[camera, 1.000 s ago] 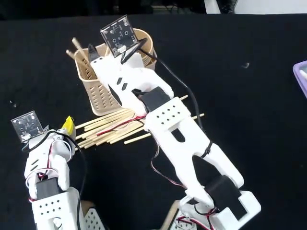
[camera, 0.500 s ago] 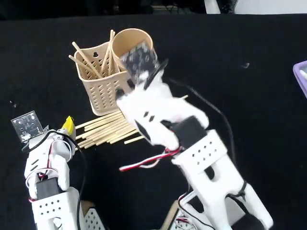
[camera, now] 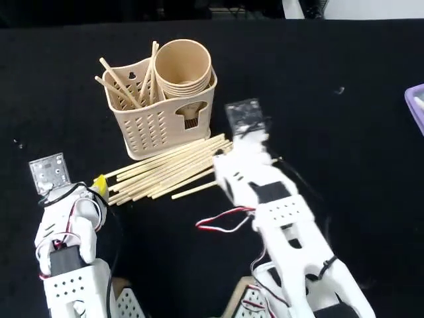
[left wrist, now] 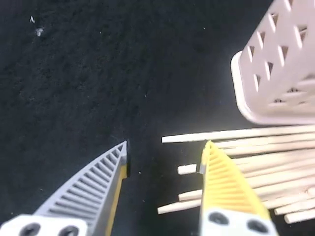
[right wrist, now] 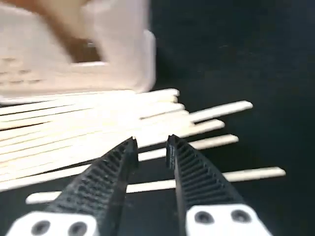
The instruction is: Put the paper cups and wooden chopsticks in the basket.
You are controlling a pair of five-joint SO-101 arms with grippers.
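**High view with both wrist views.** A beige perforated basket (camera: 159, 126) is shown upright on the black table (camera: 331, 66), in the far left part of the cloth. A stack of paper cups (camera: 183, 63) is seated in the right-hand part of the basket, its rim raised above the basket's wall. Several standing chopsticks (camera: 122, 83) are leaned at differing tilts in the left-hand part.

A fanned bundle of loose chopsticks (camera: 165, 173) is laid flat on the table just beside the basket's base, on the side nearer the arms. One stick is set slightly apart at the near edge of the bundle.

The left gripper (left wrist: 166, 147) is seen released, its grey and yellow fingers spread wide with nothing between them. It is held at the left end of the bundle, with the yellow finger placed over the stick ends and the grey finger over bare cloth.

The right gripper (right wrist: 151, 141) is seen with its two black fingers parted by a narrow gap, and nothing is grasped. It is placed over the right end of the bundle, near the basket's corner. Whether its tips are touching the sticks cannot be told.

A purple object (camera: 416, 106) is cut off by the right edge of the high view, well apart from the basket.
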